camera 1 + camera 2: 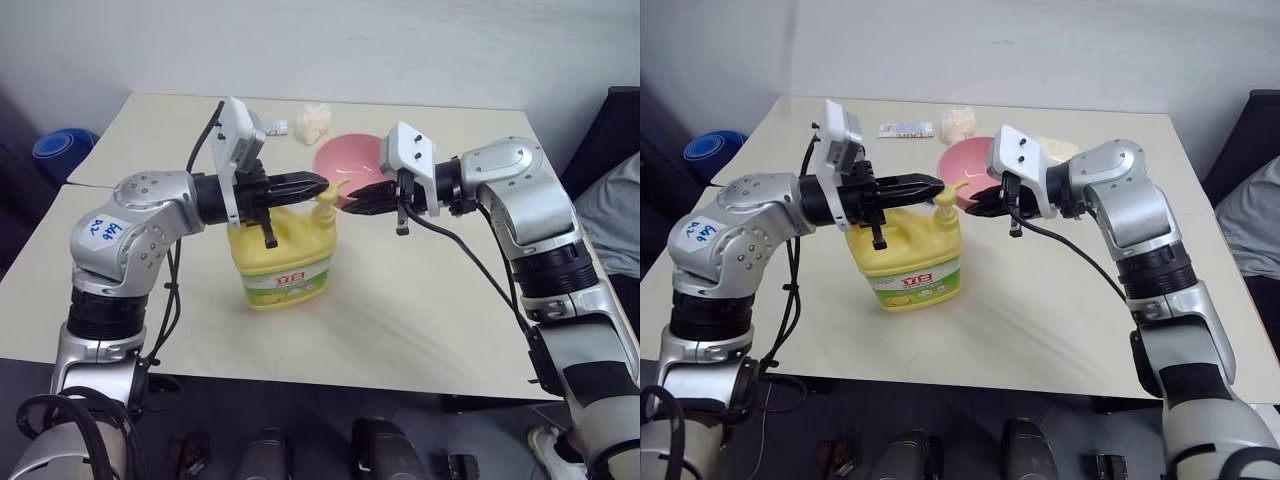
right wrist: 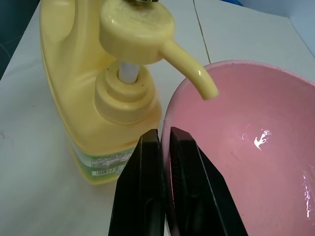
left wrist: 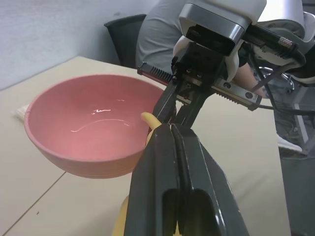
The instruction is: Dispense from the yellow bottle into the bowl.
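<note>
1. A pale grey wall point(image 1: 400, 40) backs the room, and a dark chair point(image 1: 610, 140) stands at the right edge.
2. The beige bench point(image 1: 420, 320) is smooth, with a seam on its left side.
3. The yellow bottle point(image 1: 285, 262) stands upright near the bench's middle, its label facing the camera.
4. The bowl point(image 2: 256, 162) is held raised just beside the bottle, under the pump spout.
5. The right gripper point(image 1: 368, 197) pinches the bowl's rim.
6. The left gripper point(image 1: 318, 186) has its fingers pressed together over the pump head.
7. A blue-and-white tube point(image 1: 906, 129) lies near the far edge.
</note>
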Controlling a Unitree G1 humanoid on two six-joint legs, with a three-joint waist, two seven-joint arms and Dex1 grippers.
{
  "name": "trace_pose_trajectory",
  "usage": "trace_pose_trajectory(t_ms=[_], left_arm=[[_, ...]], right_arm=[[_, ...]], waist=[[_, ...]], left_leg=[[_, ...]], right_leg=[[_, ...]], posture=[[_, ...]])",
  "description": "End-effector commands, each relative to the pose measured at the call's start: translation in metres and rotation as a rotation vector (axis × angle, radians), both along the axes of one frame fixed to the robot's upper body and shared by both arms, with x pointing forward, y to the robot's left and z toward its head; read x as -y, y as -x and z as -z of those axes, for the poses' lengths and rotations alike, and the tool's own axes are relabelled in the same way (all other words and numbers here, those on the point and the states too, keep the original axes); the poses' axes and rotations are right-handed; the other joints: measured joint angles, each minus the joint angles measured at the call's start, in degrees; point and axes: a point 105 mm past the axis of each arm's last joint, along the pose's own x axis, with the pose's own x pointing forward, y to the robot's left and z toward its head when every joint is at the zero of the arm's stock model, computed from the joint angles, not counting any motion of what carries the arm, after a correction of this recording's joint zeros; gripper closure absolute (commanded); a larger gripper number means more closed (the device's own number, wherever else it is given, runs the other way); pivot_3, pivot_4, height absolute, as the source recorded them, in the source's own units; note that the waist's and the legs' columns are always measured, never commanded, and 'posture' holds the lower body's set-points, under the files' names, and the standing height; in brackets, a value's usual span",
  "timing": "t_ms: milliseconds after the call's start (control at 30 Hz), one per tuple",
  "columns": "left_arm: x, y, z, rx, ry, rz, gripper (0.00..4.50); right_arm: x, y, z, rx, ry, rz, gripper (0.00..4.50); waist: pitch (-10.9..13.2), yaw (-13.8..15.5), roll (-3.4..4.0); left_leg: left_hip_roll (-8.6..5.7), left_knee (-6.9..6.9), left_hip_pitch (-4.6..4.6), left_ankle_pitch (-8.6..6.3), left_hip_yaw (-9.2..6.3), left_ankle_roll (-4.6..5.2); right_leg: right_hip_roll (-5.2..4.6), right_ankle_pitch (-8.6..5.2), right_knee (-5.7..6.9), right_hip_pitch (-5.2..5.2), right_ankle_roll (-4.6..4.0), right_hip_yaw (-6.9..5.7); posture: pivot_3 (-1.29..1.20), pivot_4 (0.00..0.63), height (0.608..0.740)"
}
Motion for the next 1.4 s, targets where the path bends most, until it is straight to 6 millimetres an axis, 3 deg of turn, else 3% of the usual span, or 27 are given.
trace_pose_trajectory(t_ms=[33,400,633,867,1100,1400], left_arm=[[-0.002,0.004,0.0,-0.044,-0.019,0.012,4.47],[0.004,0.008,-0.011,-0.044,0.018,0.03,4.47],[0.006,0.011,-0.022,-0.032,0.042,0.048,4.47],[0.01,0.014,-0.021,-0.044,0.042,0.074,4.47],[0.006,-0.002,0.0,-0.09,-0.001,-0.022,4.47],[0.005,-0.001,0.041,-0.226,-0.103,-0.011,4.47]], right_arm=[[0.001,0.007,-0.013,0.045,-0.018,-0.018,4.5],[0.003,0.023,-0.012,0.007,-0.005,-0.075,4.5],[0.013,0.023,-0.016,0.013,0.007,-0.045,4.5],[0.01,0.029,-0.015,0.005,0.006,-0.057,4.5],[0.004,0.034,-0.015,-0.001,-0.002,-0.07,4.5],[0.001,0.037,-0.014,-0.005,-0.011,-0.072,4.5]], waist=[[0.0,0.0,0.0],[0.0,0.0,0.0],[0.0,0.0,-0.02],[0.0,0.0,-0.02],[0.0,0.0,-0.02],[0.0,0.0,-0.02]], left_leg=[[0.0,0.0,0.0,0.0,0.0,0.0],[-0.01,0.0,-0.08,0.0,-0.08,0.0],[-0.01,-0.01,-0.1,0.0,-0.06,0.0],[0.0,-0.02,-0.11,0.0,-0.06,0.0],[-0.02,-0.01,-0.11,0.0,-0.06,0.0],[0.0,-0.01,-0.04,0.0,-0.04,0.0]], right_leg=[[0.0,0.0,0.0,0.0,0.0,0.0],[-0.02,0.0,-0.04,-0.01,0.0,-0.02],[-0.01,0.0,-0.05,-0.04,0.0,-0.03],[0.0,0.0,-0.06,-0.06,0.0,-0.04],[-0.01,0.0,-0.06,-0.06,0.0,-0.04],[0.0,0.0,-0.04,-0.02,0.0,-0.04]], posture=[[0.0,0.15,0.74],[0.0,0.15,0.74],[0.0,0.15,0.74],[0.0,0.15,0.74],[0.0,0.15,0.74],[0.0,0.15,0.74]])
